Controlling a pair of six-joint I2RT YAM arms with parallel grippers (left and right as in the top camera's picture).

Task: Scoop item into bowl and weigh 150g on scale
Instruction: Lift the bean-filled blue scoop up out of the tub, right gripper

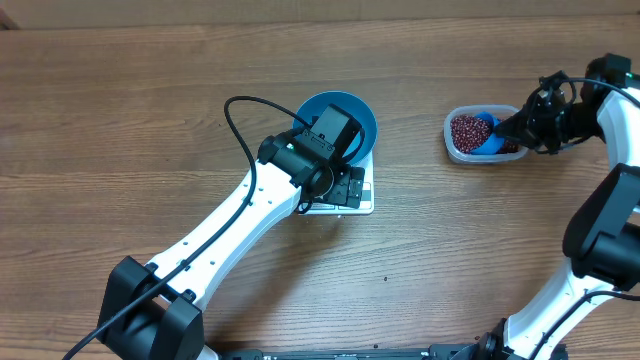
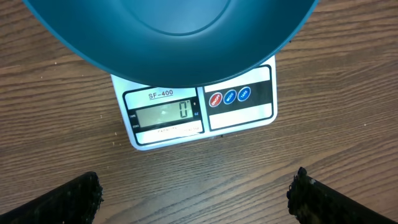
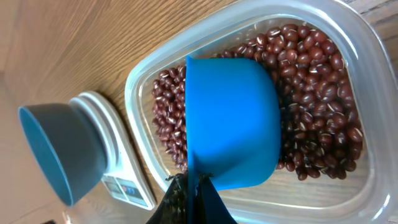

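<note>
Pinching the scoop [image 3: 233,118] by its handle in the right gripper [image 3: 191,202], jaws narrowed hard, cup resting on the beans [image 3: 317,106] in the tub [image 3: 138,93], three o'clock from the bowl [image 2: 186,37]. Bowl empty on the scale [image 2: 236,115], display [image 2: 165,112] at zero; left gripper [image 2: 196,199] spread wide, holding nothing, over the scale. Could roll in so thin a pinch and scatter beans on the carry; could overshoot with heaped loads

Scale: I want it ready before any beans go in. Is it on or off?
On. The left wrist view shows the scale with its display reading 0, the bowl sitting on it.
</note>
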